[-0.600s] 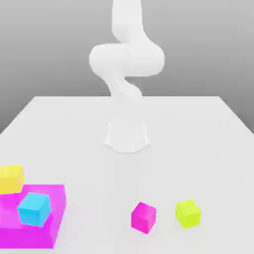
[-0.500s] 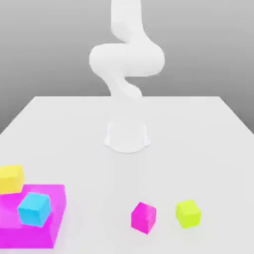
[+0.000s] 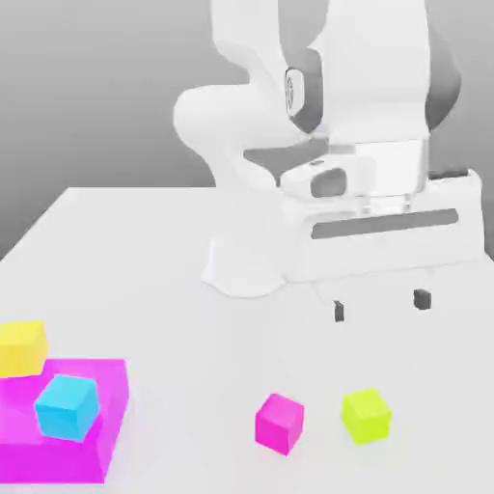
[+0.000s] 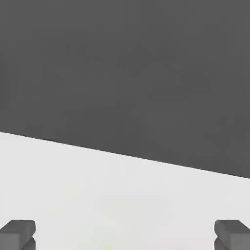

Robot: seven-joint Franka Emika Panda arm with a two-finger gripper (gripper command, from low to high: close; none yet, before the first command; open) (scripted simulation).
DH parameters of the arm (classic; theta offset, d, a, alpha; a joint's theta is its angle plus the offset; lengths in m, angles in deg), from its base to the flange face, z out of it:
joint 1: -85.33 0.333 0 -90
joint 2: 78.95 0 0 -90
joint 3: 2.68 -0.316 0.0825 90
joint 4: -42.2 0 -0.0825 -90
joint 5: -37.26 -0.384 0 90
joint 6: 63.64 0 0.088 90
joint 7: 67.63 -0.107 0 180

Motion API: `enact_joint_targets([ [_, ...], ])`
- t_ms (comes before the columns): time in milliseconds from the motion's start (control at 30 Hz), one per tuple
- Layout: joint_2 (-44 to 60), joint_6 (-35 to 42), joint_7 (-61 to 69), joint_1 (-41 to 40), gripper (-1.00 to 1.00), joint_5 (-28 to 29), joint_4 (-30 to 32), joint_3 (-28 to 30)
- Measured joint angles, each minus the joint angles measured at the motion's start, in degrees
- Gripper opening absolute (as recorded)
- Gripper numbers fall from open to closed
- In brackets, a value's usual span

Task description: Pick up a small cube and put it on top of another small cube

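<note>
The lime small cube (image 3: pixel 366 415) rests on the white table near the front, on the exterior view's right. A magenta small cube (image 3: pixel 280 423) of like size sits just to its left, apart from it. My gripper (image 3: pixel 380 305) hangs open above and a little behind the lime cube, its two dark fingertips (image 3: pixel 339 311) spread wide with nothing between them. In the hand view the fingertips (image 4: pixel 18 233) stand far apart, and a sliver of the lime cube (image 4: pixel 104 248) shows between them.
A flat magenta block (image 3: pixel 58 417) lies at the front on the exterior view's left, with a cyan cube (image 3: pixel 67 405) on it. A yellow cube (image 3: pixel 22 347) sits at its back edge. The arm's white base (image 3: pixel 247 265) stands mid-table.
The hand and forearm have swung into the exterior view, now hanging over the lime and magenta cubes. The cubes have not moved.
</note>
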Motion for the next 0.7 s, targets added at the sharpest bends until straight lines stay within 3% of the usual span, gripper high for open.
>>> enact_joint_targets([
  [167, 10.5, -5.6, -4.3, 3.1, 0.00, 4.6, 3.5, 0.1],
  [333, 20.9, -13.4, -7.3, 6.1, 0.00, 8.4, 2.3, 3.5],
  [367, 22.9, -15.0, -7.7, 6.5, -1.00, 9.0, 1.9, 4.1],
  [567, 23.8, -15.8, -8.1, 6.8, -1.00, 9.4, 1.7, 4.4],
  [700, 18.4, -11.5, -6.7, 5.7, -1.00, 7.5, 2.8, 2.9],
])
